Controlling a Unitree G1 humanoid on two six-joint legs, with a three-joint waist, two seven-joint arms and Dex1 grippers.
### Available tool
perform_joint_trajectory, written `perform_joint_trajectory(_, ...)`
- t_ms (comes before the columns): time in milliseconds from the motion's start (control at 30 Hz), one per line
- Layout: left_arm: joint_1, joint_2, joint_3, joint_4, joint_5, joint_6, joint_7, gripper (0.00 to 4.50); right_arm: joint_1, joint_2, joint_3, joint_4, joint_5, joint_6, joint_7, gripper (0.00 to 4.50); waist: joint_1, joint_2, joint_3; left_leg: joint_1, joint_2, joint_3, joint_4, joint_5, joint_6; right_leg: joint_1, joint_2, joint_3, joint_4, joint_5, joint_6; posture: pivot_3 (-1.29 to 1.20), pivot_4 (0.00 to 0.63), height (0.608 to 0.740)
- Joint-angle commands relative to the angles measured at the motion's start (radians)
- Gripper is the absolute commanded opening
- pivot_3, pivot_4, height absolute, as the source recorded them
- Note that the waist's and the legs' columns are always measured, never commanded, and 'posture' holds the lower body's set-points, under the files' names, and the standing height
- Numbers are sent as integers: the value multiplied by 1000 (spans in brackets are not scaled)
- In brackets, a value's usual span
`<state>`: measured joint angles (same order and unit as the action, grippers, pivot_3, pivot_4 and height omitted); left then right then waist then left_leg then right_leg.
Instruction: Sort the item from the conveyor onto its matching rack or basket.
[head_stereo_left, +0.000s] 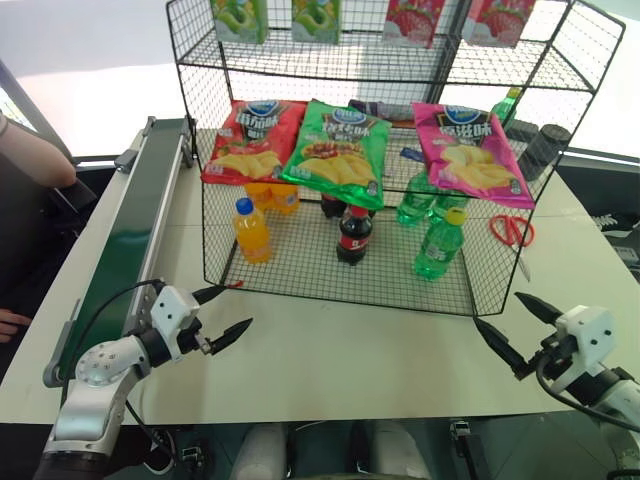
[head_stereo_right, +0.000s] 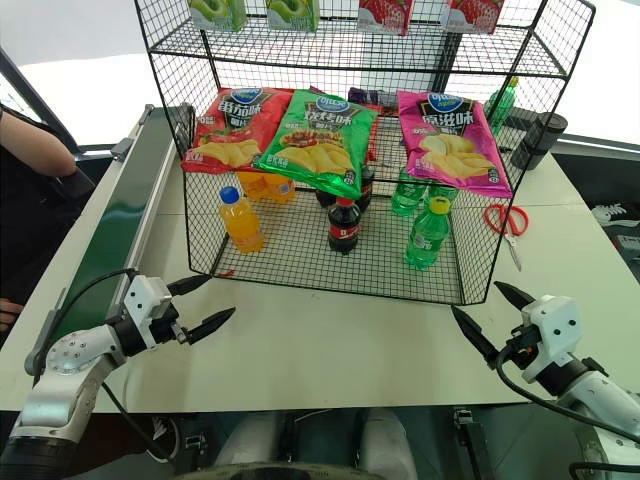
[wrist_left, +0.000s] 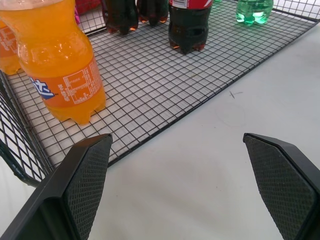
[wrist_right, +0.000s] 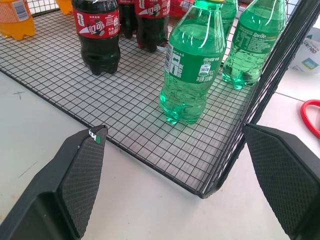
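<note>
Your left claw (head_stereo_left: 222, 313) and right claw (head_stereo_left: 507, 325) both gape wide, empty, over the bench (head_stereo_left: 380, 350). The green soda bottle (head_stereo_left: 439, 245) stands upright in the rack's (head_stereo_left: 400, 70) low basket, right of the cola bottle (head_stereo_left: 354, 234).

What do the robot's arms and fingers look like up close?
Both arms are silver-grey metal with rounded joints, each ending in a white boxy wrist block with black cables looping off it. The left gripper and right gripper each carry two slim black fingers tapering to points, their inner faces covered in a fine diamond-textured grip pattern.
</note>
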<state>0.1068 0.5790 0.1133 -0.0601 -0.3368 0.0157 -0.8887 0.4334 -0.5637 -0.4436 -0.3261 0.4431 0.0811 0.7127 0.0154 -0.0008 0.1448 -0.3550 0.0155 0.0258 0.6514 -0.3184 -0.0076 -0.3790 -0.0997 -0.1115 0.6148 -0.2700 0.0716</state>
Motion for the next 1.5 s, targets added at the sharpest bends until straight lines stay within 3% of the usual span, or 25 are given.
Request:
perform_joint_trajectory(33,-2,6,8,-17,-9,-9,-11,4500,-4,9,-14,-2,0,-21,0,4473,0,0,0,0,0,0,0,0,0,0,0,0,0,0,0,0,150,724)
perform_joint_trajectory(1500,-30,-8,-12,-2,22,-16,22,4500,-46,31,21,-6,-35,-14,-12,4473,-1,0,0,0,0,0,0,0,0,0,1,0,0,0,0,0,150,724)
